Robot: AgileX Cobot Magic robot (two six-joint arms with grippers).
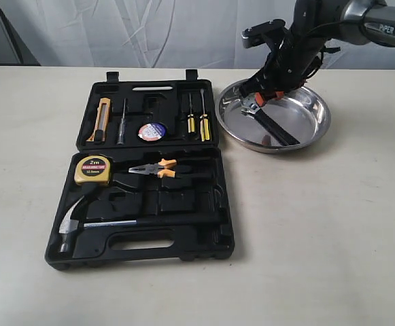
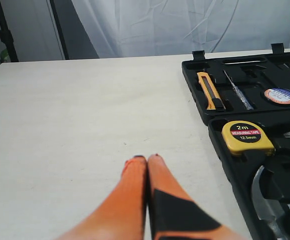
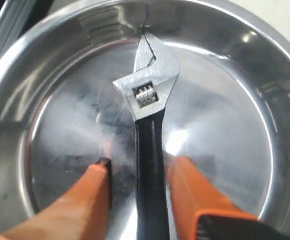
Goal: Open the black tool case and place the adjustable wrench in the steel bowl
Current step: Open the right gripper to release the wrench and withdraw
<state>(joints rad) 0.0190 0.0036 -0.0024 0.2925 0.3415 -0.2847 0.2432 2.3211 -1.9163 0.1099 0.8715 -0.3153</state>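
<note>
Steel bowl (image 1: 317, 115) is standing on the surface (image 1: 333, 231) just beside the open black tool case (image 1: 214, 224); the adjustable wrench (image 1: 280, 128) is lying inside the bowl. The right arm (image 1: 296, 47) is reaching steeply down over the wrench head.

Left wrist view: the left jaws are pressing together, pointing along the surface beside the case.

Right wrist view: the right jaws are closing, one orange finger (image 3: 92, 195) on each side of the wrench's black handle.
</note>
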